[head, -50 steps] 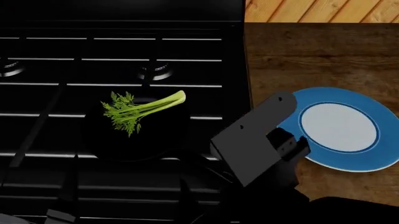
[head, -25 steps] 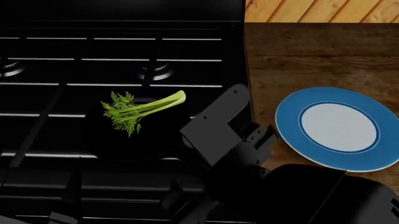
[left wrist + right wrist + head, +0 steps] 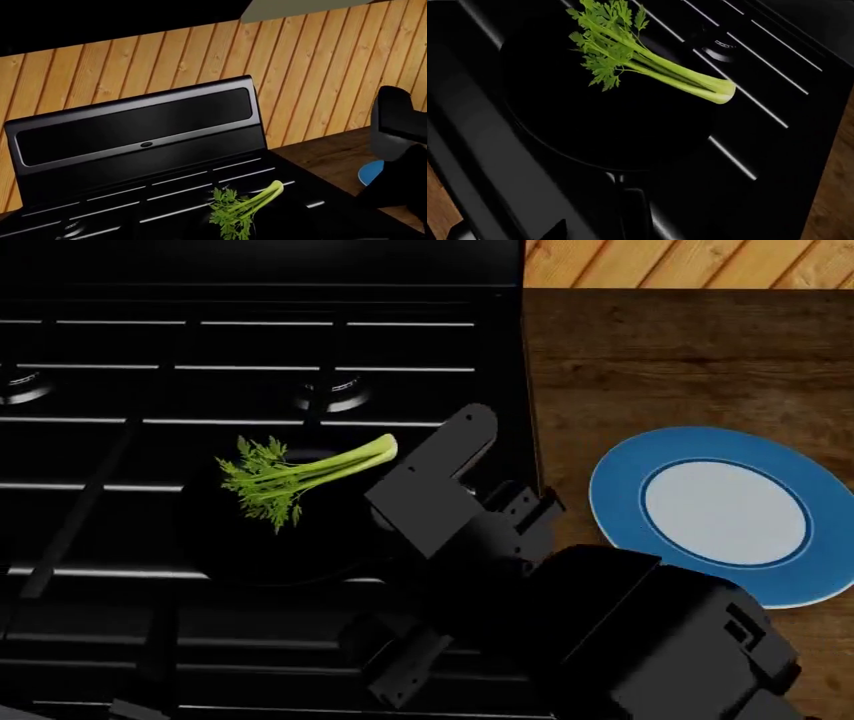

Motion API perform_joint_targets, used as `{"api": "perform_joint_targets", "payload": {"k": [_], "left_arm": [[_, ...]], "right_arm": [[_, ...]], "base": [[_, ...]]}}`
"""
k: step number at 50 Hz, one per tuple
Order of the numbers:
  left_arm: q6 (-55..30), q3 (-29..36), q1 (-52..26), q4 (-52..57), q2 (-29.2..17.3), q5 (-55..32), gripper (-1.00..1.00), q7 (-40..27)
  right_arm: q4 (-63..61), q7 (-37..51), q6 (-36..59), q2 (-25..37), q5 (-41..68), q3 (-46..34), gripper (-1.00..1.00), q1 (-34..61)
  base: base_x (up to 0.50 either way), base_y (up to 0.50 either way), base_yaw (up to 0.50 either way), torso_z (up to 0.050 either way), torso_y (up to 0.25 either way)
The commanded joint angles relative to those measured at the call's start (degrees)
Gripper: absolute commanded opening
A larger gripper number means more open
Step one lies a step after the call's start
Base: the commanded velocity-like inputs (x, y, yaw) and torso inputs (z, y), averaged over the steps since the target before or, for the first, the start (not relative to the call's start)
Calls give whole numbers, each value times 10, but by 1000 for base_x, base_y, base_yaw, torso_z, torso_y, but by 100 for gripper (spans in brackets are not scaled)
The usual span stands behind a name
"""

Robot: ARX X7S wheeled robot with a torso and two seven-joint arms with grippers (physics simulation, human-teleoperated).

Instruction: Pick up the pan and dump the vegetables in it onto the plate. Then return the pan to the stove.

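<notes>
**Right arm swings in over the pan handle**

Dark stove grates (image 3: pixel 267 368) fill the scene. Since a second ago the right gripper (image 3: pixel 441 490) has crossed from the blue plate (image 3: pixel 617 485) to the pan (image 3: pixel 594 115), so a handle grasp looks next. Just below it lies the pan handle (image 3: pixel 630 210); beyond, the celery (image 3: pixel 647 62) rests in the pan. I cannot tell its jaw opening.

Pan (image 3: pixel 607 120): black on black; handle cut off by the right wrist picture's edge, rim barely traceable in head view.
Right gripper (image 3: pixel 461 495): fingertips lost in dark housing; jaw state unreadable.
Plate (image 3: pixel 371 171): mostly hidden behind the right arm in left wrist view.
Stove (image 3: pixel 254 340): cropped at the left and near edges.
Left gripper: only partly in view, at the head picture's bottom left corner.
</notes>
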Motion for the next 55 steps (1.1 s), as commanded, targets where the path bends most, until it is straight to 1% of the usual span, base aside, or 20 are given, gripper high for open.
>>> {"api": "perform_joint_targets", "payload": {"k": [1,8,16,20,25,26,32,38,45,49,55], "left_arm": [[7,-5,3,1,4,-14,100,13],[9,-5,4,1,2,-17,100,12],[14,-2,8,2,0,-19,100,10],[13,-4,7,4,-2,-21,100,9],[10,-2,3,7,-3,-21,100,6],[7,-4,2,11,-3,-22,100,5],[9,-9,5,12,-5,-25,100,2],[6,-7,1,10,-5,-27,100,0],[13,-9,7,3,-6,-29,100,-2],[12,-8,8,5,-7,-31,100,-4],[19,-4,12,-3,-8,-30,100,-6]], "right_arm": [[84,-44,-37,-39,-47,-27,100,16],[140,-67,-60,-66,-70,-53,100,19],[175,-85,-68,-89,-83,-73,100,25],[194,-90,-76,-93,-84,-74,100,20],[197,-92,-62,-90,-69,-68,100,10],[191,-91,-61,-87,-67,-67,-100,7],[155,-62,-53,-63,-45,-27,-100,11],[89,-12,-48,-29,-31,22,-100,27],[6,38,-46,6,2,96,-100,54],[1,48,-45,16,13,121,-100,61],[34,54,-68,25,30,163,-100,46]], "base": [[0,0,0,0,0],[0,0,0,0,0],[0,0,0,0,0],[0,0,1,0,0],[2,0,2,0,0],[0,0,3,0,0],[2,1,1,0,0],[0,0,0,0,0],[0,0,0,0,0],[0,0,0,0,0],[0,0,0,0,3]]}}
